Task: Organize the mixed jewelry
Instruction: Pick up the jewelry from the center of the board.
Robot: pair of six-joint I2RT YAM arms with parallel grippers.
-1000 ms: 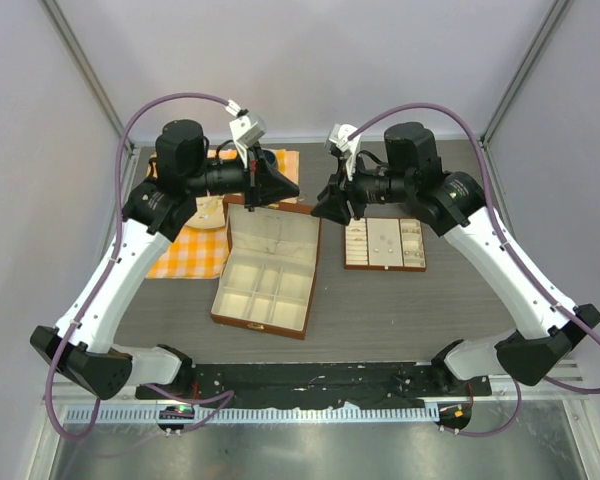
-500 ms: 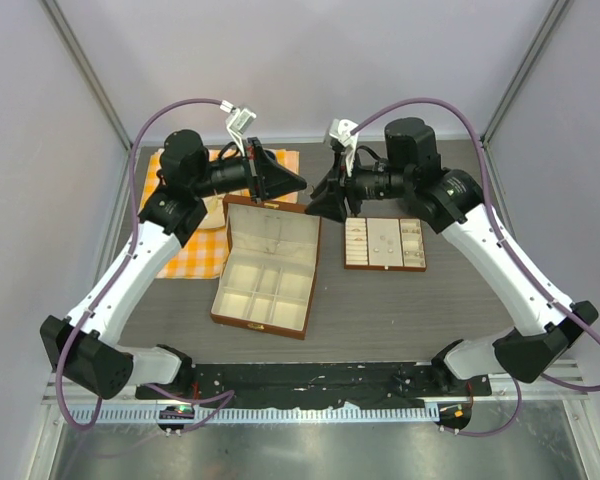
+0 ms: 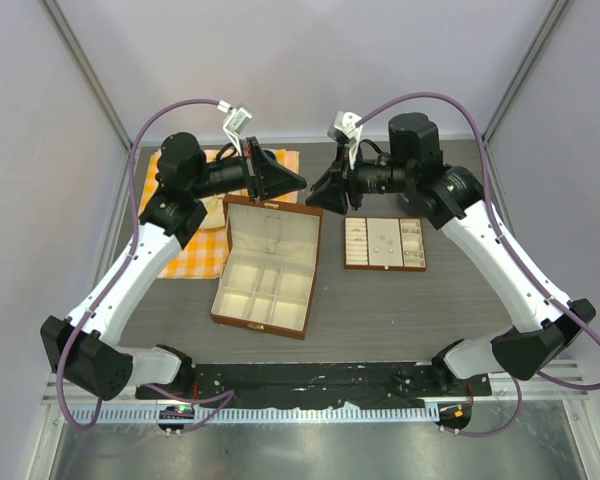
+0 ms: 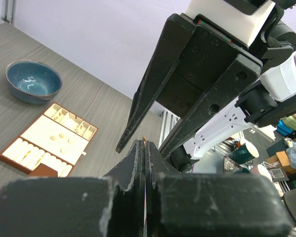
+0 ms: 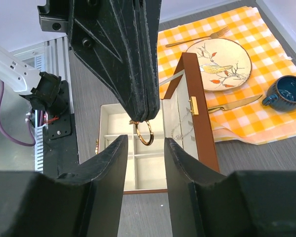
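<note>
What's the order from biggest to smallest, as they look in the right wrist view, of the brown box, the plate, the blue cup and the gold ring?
1. brown box
2. plate
3. blue cup
4. gold ring, which looks smallest by far even though it hangs nearest the camera

Bright, even light falls from above, with no hard glare. In the top view, shadows on the grey table (image 3: 380, 300) are faint and soft-edged, and the pale walls (image 3: 310, 60) carry a slight lilac cast. Both wrist views are sharp farther off but soft up close. The left tool (image 4: 144, 143) fills the bottom of its frame as a dark blur, and so does the right tool (image 5: 145, 140). The ring (image 5: 136, 133) shows a small glint. The checked cloth (image 5: 237, 44) is vivid, not washed out.
</note>
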